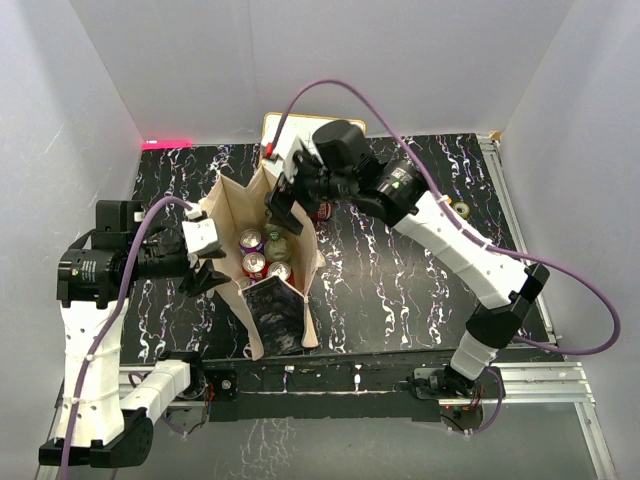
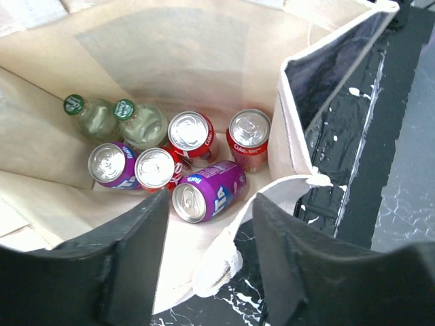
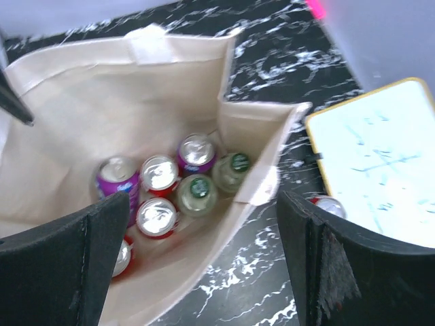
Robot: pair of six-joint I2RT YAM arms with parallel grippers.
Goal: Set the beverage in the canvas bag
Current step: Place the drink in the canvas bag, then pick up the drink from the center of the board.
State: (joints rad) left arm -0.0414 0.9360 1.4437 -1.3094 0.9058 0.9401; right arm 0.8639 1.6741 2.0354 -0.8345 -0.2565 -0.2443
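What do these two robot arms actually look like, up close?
The left arm and right arm have smooth white shells with black joints and bases. A purple cable trails along each. Their jaws are chunky, matte black wedges.

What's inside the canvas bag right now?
Inside the canvas bag: two green-capped bottles, three red cans and two purple cans, one leaning over. The left gripper is at the bag's left edge.

Cans (image 2: 190, 132) and bottles (image 2: 143, 125) sit inside the canvas bag (image 2: 170, 61), with a board (image 3: 380, 156) lying behind it.
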